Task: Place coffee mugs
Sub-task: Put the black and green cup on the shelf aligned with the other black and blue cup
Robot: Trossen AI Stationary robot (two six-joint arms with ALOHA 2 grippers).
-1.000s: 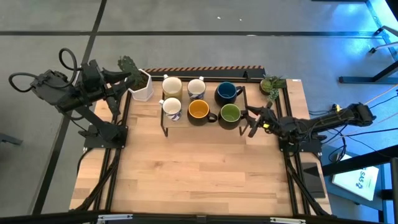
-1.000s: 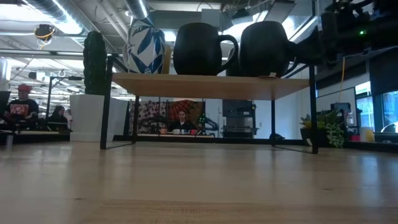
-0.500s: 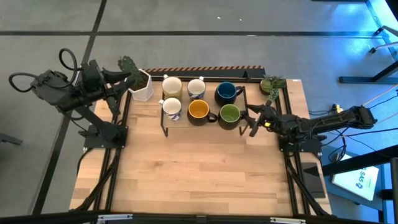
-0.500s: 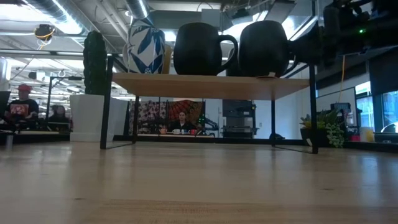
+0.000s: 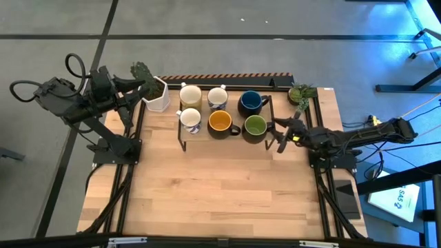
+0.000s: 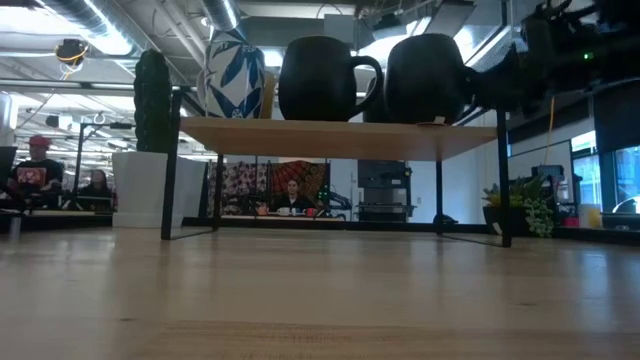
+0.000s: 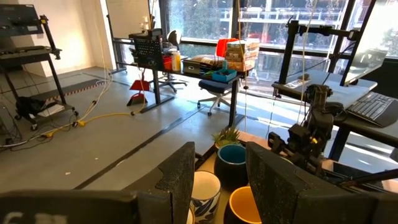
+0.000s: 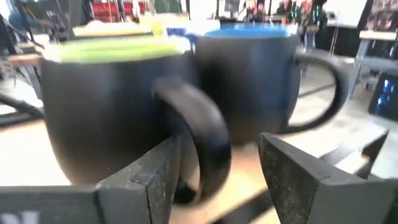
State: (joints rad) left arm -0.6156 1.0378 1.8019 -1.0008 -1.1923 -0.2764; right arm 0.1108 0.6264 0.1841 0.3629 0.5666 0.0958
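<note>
Six mugs stand on their bases on a small raised shelf point(image 5: 270, 103): cream point(image 5: 191, 95), white point(image 5: 218, 96), dark blue-lined point(image 5: 250, 102), white with blue pattern point(image 5: 191, 120), dark orange-lined point(image 5: 220, 122), dark green-lined point(image 5: 255, 125). My right gripper point(image 5: 277, 134) is open at the shelf's right end. In the right wrist view its fingers point(image 8: 149, 180) stand on either side of the green-lined mug's handle point(image 8: 199, 134); I see no touch. My left gripper point(image 5: 142, 88) waits open above the far left, by the cactus pot point(image 5: 157, 98).
The shelf stands on thin black legs point(image 6: 165, 170) with open room beneath its board point(image 6: 330, 138). A leafy potted plant point(image 5: 301, 92) sits at the far right corner. The near half of the wooden table point(image 5: 220, 193) is bare. People sit in the room beyond point(image 6: 292, 195).
My right gripper has edged slightly away from the green-lined mug and has stayed open.
</note>
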